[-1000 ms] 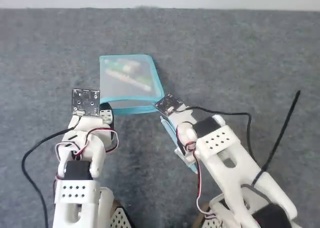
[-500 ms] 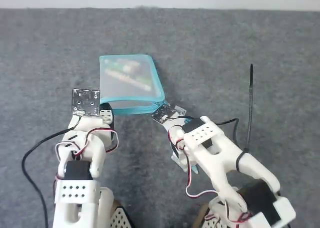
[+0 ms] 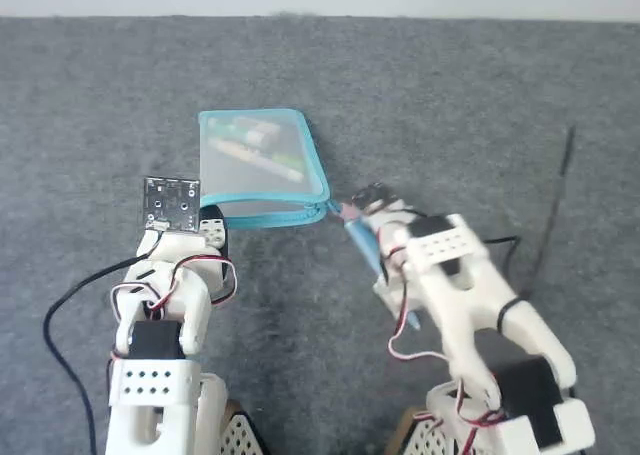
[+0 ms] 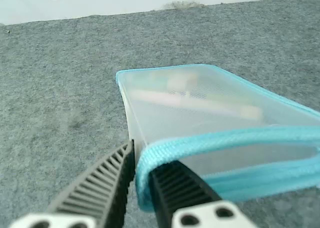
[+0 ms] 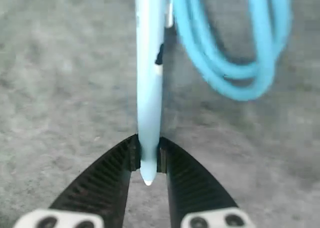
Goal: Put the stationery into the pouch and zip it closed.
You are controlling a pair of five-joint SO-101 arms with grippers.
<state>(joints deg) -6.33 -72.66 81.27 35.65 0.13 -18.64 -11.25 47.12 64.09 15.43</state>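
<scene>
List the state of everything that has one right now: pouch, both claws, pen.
pouch: lying on the table, unzipped, mouth open, some stationery already inside.
left claw: shut on the rim of the pouch's mouth.
right claw: shut on one end of the pen.
pen: held in the right claw, far end near the corner of the pouch's mouth, not yet inside.

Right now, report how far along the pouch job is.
Done: several stationery pieces lie inside the pouch, visible through its clear wall. In hand: the left gripper pinches the pouch at its mouth, and the right gripper is shut on a blue pen, whose far end sits near the pouch's corner. Left: get the pen inside, then zip the pouch, whose mouth looks open.
</scene>
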